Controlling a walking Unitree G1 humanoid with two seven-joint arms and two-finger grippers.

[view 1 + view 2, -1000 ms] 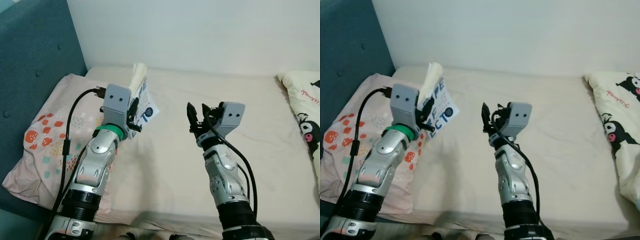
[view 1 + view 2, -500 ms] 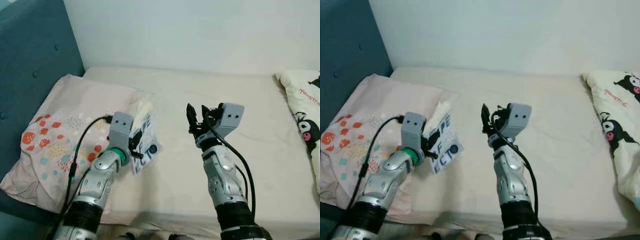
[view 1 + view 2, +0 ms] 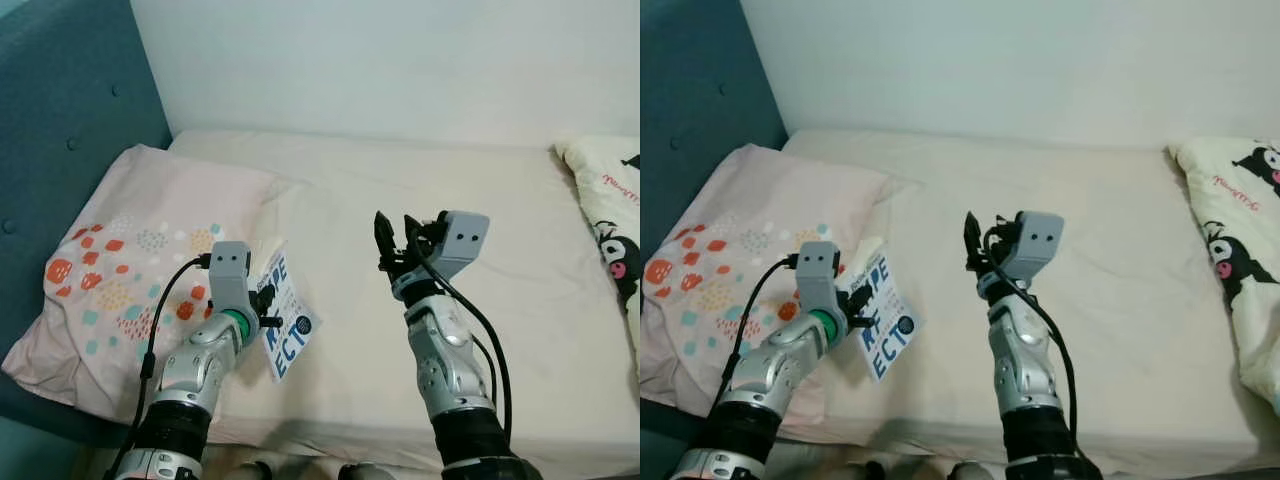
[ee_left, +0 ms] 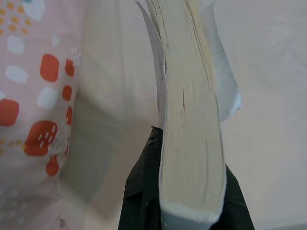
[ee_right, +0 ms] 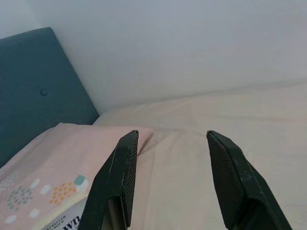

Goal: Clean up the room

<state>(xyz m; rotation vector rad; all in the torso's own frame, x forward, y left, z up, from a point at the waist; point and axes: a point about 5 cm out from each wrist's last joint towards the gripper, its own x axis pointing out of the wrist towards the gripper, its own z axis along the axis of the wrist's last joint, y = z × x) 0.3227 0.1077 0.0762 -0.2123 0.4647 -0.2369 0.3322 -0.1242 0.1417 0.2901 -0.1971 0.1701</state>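
Teal headboard (image 3: 60, 120) behind bed, white wall (image 3: 400, 60) alongside

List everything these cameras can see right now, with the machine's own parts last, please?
Paperback book with white cover and blue lettering: one, clamped in the left gripper, above the bed beside the pink pillow.
Pink pillow with orange and teal spots: one, by the headboard.
Cream pillow with black cartoon print: one, on the bed's right.
Cream bed sheet: one, covering the mattress.
Teal padded headboard: one, left.
White wall: behind the bed.
Left gripper: shut on the book.
Right gripper: open, raised above the sheet.

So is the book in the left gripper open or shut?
Shut: the left gripper clamps the book, pages pressed together, the cover curling away.
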